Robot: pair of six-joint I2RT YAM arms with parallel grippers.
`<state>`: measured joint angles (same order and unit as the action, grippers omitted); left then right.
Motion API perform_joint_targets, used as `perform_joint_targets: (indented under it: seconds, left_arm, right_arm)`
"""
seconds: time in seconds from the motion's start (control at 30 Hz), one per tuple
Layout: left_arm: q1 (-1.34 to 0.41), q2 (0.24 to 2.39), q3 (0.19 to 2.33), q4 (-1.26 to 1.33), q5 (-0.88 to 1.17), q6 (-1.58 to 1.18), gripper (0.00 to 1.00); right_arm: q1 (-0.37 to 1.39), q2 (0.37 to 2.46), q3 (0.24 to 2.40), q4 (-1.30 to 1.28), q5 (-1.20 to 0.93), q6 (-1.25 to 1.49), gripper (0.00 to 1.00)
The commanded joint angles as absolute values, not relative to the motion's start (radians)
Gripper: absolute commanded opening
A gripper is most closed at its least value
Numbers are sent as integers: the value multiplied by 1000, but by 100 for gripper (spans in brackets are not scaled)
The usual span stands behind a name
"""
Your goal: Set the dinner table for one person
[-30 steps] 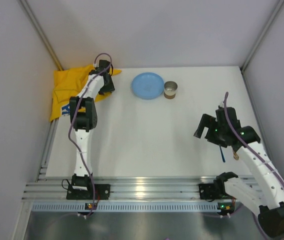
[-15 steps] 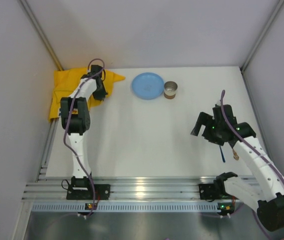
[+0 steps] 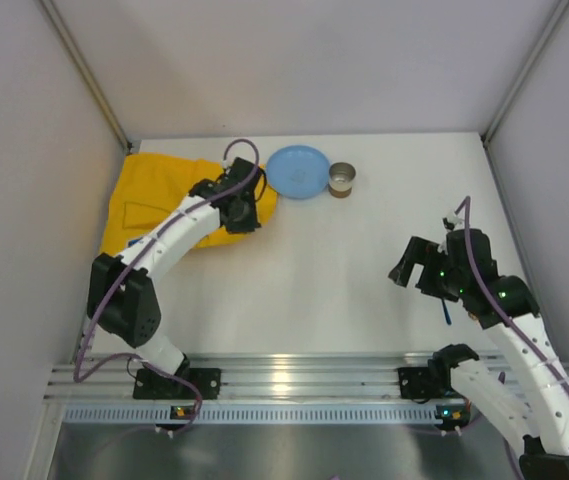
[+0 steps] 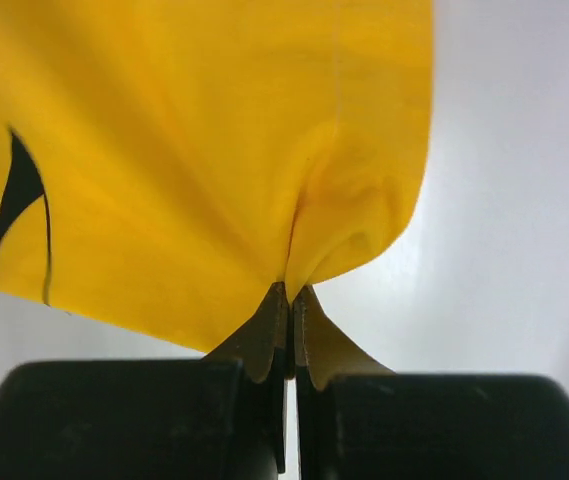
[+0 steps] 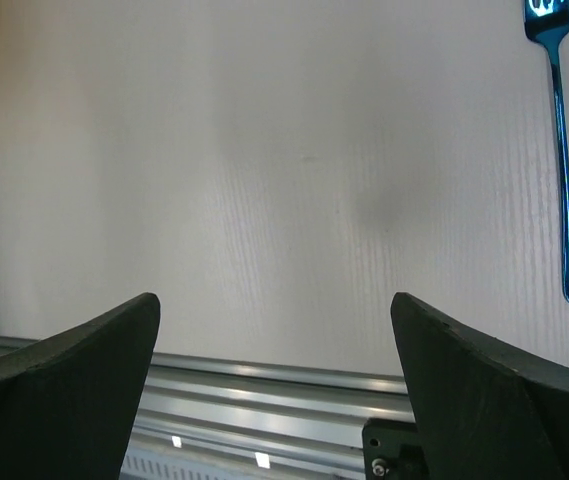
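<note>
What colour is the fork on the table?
The fork is metallic blue; the right wrist view shows it best.

A lab: white panels (image 3: 314, 60) enclose a rail-edged table (image 3: 304, 280).

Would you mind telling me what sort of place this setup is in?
Probably a robotics lab cell rather than a dining room: a plain white tabletop boxed in by bare grey panels, with two robot arms bolted to a ribbed aluminium rail at its near edge.
</note>
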<state>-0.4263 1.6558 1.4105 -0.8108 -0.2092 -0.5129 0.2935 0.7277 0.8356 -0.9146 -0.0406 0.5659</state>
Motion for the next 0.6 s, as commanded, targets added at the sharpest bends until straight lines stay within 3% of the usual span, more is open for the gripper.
perform_joint_targets:
  seconds: [0.0,0.1,0.33,0.37,0.4,0.43,0.57]
  left_arm:
    - [-598,1594,1347,-916,-235,-711,0]
    - [-827,1608,1348,-922,-261,-819,0]
    - [-1126,1826,1543,-884,-219,-850,0]
    - [-1146,1854,1575,-887,-209,-841,7]
    - [-1175,1894,1607,-912,-206,-836,46]
    - [-1184,1905,1661,-916,-199,-831,98]
    - [-1192,1858,1706,-920,-221,-838,99]
  right_arm:
    - [301,655,810,-995,-37,522,100]
    - [301,594,804,-1014,-60,528,100]
    - [299,563,821,-1063,-54,529,100]
    - [299,563,828,-1065,-57,529,100]
    - [299,564,834,-1066,-58,531,100]
    - [301,568,839,-1066,-63,532,100]
    - [299,604,864,-1045,-90,537,100]
